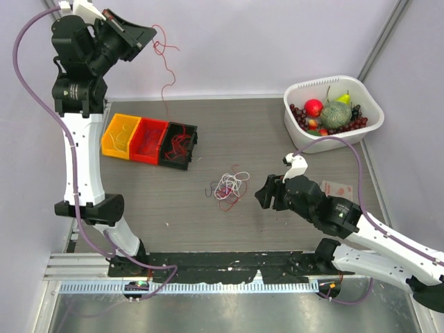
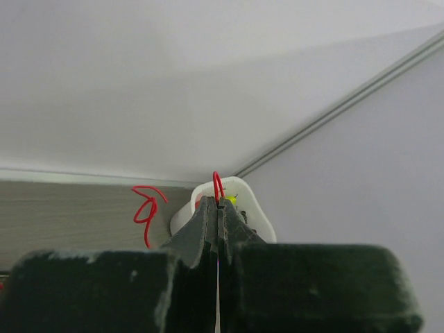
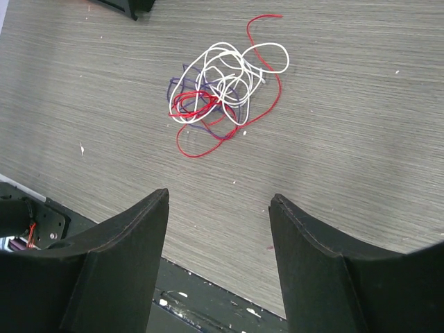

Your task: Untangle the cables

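Note:
A small tangle of thin white, red and purple cables (image 1: 229,186) lies on the table's middle; it also shows in the right wrist view (image 3: 222,90). My left gripper (image 1: 151,33) is raised high at the far left and is shut on a single red cable (image 1: 165,62) that hangs down from it. In the left wrist view the red cable (image 2: 218,186) sticks out between the closed fingertips and curls at the left (image 2: 146,208). My right gripper (image 1: 263,194) is open and empty, just right of the tangle; its fingers (image 3: 139,229) stand wide apart.
Three bins, yellow (image 1: 119,135), red (image 1: 149,141) and black (image 1: 177,144), stand at the left; the black one holds red wires. A white basket (image 1: 371,111) of fruit stands at the back right. A small card (image 1: 338,189) lies by the right arm.

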